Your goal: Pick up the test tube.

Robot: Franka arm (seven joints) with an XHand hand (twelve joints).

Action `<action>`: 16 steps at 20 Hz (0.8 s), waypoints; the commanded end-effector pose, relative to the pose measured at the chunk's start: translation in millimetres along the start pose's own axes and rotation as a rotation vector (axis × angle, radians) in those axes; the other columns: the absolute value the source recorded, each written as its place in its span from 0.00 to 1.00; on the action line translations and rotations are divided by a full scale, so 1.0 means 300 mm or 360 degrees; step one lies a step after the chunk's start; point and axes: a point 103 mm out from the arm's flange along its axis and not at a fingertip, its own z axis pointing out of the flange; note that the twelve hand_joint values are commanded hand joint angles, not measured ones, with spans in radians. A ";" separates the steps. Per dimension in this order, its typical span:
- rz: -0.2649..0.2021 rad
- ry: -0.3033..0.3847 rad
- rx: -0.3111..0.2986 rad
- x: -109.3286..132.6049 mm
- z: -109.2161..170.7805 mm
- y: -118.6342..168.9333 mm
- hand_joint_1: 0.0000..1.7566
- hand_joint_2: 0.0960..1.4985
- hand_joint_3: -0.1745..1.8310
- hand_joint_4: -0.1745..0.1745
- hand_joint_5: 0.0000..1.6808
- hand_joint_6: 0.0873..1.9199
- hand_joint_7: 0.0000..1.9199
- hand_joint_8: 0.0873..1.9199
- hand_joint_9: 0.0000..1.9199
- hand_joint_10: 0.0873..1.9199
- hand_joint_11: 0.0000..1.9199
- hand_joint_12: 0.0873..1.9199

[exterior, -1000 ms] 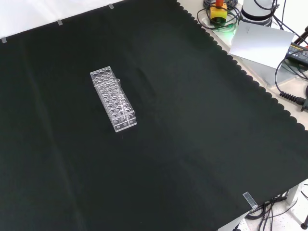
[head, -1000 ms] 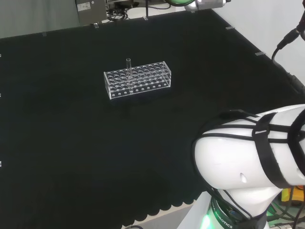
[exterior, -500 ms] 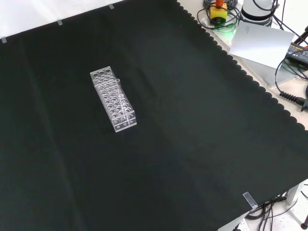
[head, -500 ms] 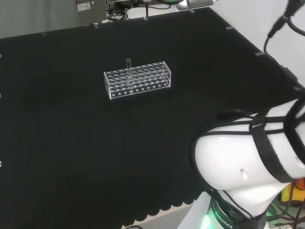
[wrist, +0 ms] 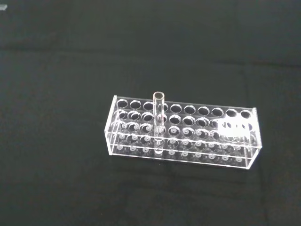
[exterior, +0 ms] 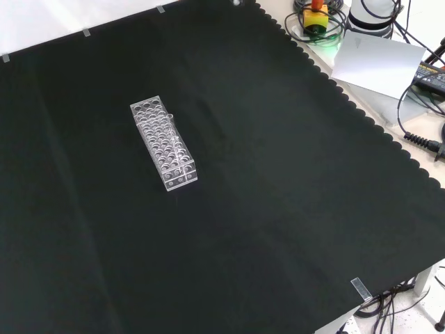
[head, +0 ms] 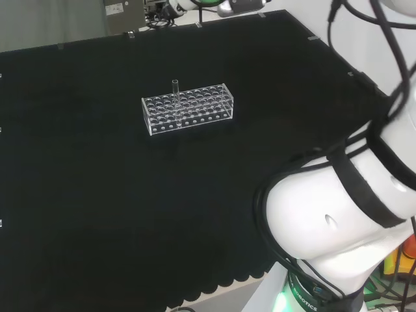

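Observation:
A clear test tube (head: 175, 101) stands upright in a clear plastic rack (head: 195, 109) with many holes, near the rack's left end in the head view. In the front view the rack (exterior: 161, 142) lies left of the cloth's middle, with the tube (exterior: 172, 125) faint against it. In the wrist view the tube (wrist: 158, 123) rises from a front row of the rack (wrist: 202, 134), well away from the camera. All the other holes of the rack look empty.
The arm's white links (head: 338, 221) bulk at the head view's lower right. Beyond the cloth's scalloped edge (exterior: 361, 115) in the front view lie a white sheet (exterior: 379, 62), cables and a yellow-and-red device (exterior: 316, 15).
In the head view the arm's links have swung, and the upper link and its cables now reach further up the right side. Rack and tube stand as before.

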 end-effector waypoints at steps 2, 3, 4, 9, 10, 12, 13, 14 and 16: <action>-0.0070 -0.0021 0.0077 0.053 0.079 0.184 0.25 0.63 0.14 0.46 0.00 0.00 0.02 0.00 0.00 0.09 0.00 0.34; -0.0072 -0.0011 0.0089 0.054 0.095 0.201 0.26 0.63 0.14 0.45 0.00 0.00 0.02 0.00 0.00 0.11 0.00 0.36; -0.0073 -0.0003 0.0101 0.055 0.111 0.217 0.26 0.63 0.14 0.45 0.00 0.00 0.03 0.00 0.00 0.12 0.00 0.38; -0.0033 0.0015 0.0157 0.033 0.199 0.302 0.28 0.64 0.13 0.39 0.04 0.00 0.01 0.20 0.00 0.22 0.00 0.51; -0.0019 0.0015 0.0170 0.022 0.213 0.319 0.29 0.64 0.13 0.37 0.05 0.00 0.00 0.25 0.00 0.25 0.00 0.53; 0.0006 0.0017 0.0189 -0.001 0.236 0.349 0.30 0.63 0.12 0.33 0.08 0.00 0.01 0.34 0.00 0.29 0.00 0.56; 0.0018 0.0019 0.0201 -0.013 0.247 0.365 0.31 0.63 0.12 0.31 0.09 0.00 0.01 0.36 0.00 0.31 0.00 0.57; 0.0025 0.0011 0.0211 -0.021 0.256 0.377 0.31 0.63 0.12 0.29 0.10 0.00 0.03 0.38 0.00 0.34 0.00 0.58; 0.0031 -0.0019 0.0230 -0.035 0.272 0.401 0.33 0.63 0.12 0.26 0.12 0.00 0.04 0.41 0.00 0.37 0.00 0.60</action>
